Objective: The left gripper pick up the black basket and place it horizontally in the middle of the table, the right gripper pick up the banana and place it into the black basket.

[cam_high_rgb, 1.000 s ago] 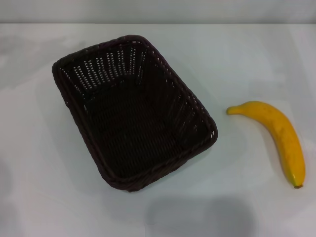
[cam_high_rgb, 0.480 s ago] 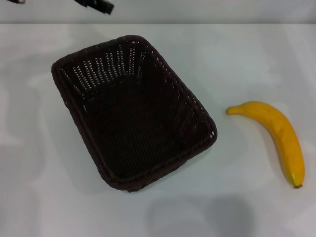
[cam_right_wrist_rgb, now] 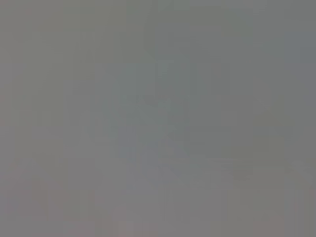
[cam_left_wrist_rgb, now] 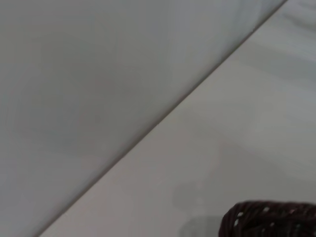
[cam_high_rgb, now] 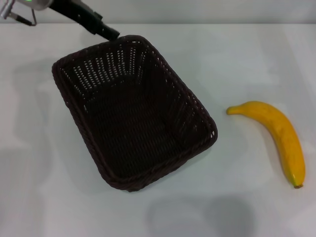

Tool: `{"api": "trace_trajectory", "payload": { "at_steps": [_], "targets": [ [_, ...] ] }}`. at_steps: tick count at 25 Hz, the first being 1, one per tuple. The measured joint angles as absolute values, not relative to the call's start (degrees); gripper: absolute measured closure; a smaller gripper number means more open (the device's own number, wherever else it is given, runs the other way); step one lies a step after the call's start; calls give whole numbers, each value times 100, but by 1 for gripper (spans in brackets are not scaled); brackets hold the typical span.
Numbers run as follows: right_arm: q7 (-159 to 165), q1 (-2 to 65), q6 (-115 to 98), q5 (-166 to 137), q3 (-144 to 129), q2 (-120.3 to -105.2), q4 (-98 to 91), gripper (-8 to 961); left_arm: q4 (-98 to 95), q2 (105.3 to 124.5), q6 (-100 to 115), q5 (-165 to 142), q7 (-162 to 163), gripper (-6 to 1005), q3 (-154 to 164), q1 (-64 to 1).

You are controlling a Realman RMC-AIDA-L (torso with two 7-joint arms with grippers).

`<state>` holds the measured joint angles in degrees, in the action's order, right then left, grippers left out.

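While empty, one basket (cam_high_rgb: 133,111), one banana (cam_high_rgb: 276,136)

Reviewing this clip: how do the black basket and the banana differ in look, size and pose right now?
The black basket is dark, woven and rectangular; the banana is smooth, yellow and curved. The basket is clearly the larger and longer of the two. The basket sits askew left of centre with the left claw near its far corner; the banana lies apart on the right, nothing near it. Both rest untouched on the table.
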<state>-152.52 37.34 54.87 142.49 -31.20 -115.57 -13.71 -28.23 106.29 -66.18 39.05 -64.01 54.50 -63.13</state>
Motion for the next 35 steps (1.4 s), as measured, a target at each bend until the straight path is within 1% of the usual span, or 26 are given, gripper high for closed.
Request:
{"api": "trace_trajectory", "payload": {
  "at_steps": [15, 21, 35],
  "targets": [
    [-15114, 3719, 5544, 14238, -3284, -11559, -1353, 229, -2473, 10936, -6048, 3755, -6531, 318, 5470, -6082],
    [-15034, 3675, 5607, 14237, -3364, -11574, -1346, 228, -2411, 11002, -5903, 3698, -6538, 353, 5474, -6003],
    [-14964, 3611, 5698, 14238, -3488, -11570, -1344, 229, -2417, 11022, -5789, 3753, -6428, 433, 5431, -5819]
  ]
}}
